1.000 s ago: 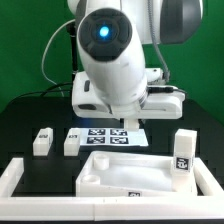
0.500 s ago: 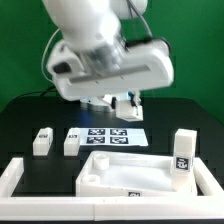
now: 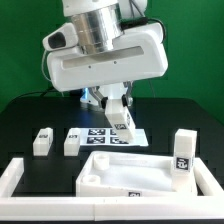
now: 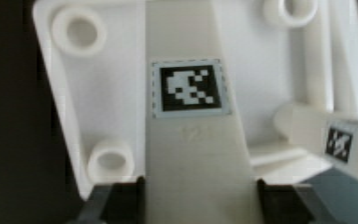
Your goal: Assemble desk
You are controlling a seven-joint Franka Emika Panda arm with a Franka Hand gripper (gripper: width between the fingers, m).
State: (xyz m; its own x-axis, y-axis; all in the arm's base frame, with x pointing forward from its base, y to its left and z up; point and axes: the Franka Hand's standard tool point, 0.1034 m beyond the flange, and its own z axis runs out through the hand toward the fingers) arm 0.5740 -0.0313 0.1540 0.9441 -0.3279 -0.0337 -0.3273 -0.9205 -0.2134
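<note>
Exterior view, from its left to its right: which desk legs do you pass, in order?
leftmost leg → second leg → held leg, in the gripper → upright leg

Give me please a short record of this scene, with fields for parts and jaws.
held part: leg with tag, clamped between the jaws
place of it: close to the marker board
loose legs: two legs at the exterior view's left, one upright leg at its right
desk top: lying flat inside the white rail

Marker board (image 3: 98, 139) flat on black mat (image 3: 30, 115), white rail (image 3: 16, 180) framing the front, backdrop (image 3: 20, 50) seemingly green cloth.
</note>
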